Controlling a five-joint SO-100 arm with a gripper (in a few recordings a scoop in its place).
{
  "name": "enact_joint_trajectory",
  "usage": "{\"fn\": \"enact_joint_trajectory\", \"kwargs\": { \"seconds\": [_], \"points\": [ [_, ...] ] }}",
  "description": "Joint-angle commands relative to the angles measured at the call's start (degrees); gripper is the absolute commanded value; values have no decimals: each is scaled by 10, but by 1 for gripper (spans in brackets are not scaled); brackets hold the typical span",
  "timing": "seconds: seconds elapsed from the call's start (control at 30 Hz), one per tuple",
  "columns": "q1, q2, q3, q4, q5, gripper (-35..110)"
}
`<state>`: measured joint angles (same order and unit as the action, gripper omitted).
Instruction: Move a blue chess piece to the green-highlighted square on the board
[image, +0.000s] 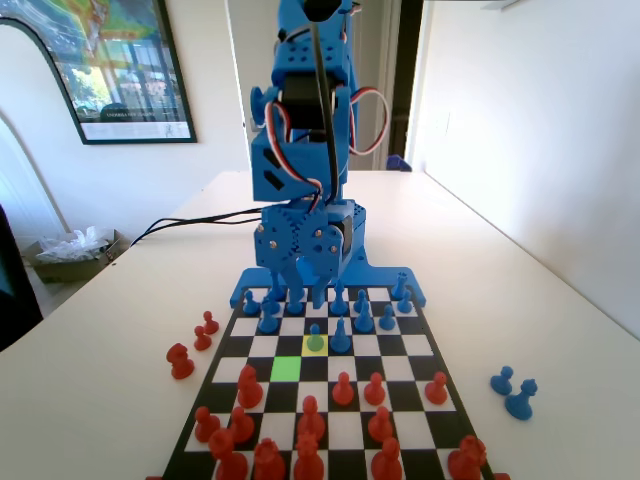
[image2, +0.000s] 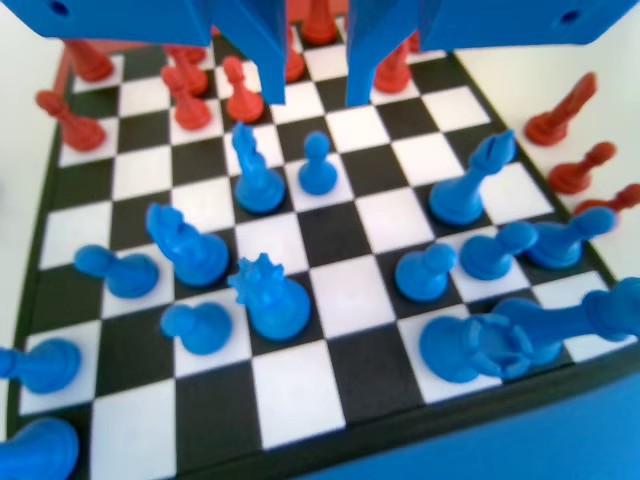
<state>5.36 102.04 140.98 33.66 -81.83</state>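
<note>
A small blue pawn (image: 315, 339) stands on the pale yellow square (image: 315, 346), just ahead of the blue back rows. The green-highlighted square (image: 286, 368) lies one row nearer the camera and one column to the left, with nothing on it. My gripper (image: 308, 291) hangs low over the board's (image: 420, 346) far end, behind the pawn. In the wrist view its jaws are apart, the gripper (image2: 315, 100) is open and holds nothing, and the pawn (image2: 317, 164) stands on the board (image2: 340, 295) just below the gap, untouched.
Taller blue pieces crowd the pawn, one right beside it (image2: 256, 170) and a crowned one (image2: 272, 297) closer to the arm. Red pieces (image: 343, 388) fill the near rows. Three red pieces (image: 181, 360) lie off the board on the left and two blue ones (image: 512, 390) on the right.
</note>
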Motion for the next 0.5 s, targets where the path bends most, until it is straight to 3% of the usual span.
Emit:
{"fn": "enact_joint_trajectory", "kwargs": {
  "seconds": [0.0,0.47],
  "points": [
    [0,9,9,-11,-12,9],
    [-1,-18,21,-35,-33,9]
  ]
}}
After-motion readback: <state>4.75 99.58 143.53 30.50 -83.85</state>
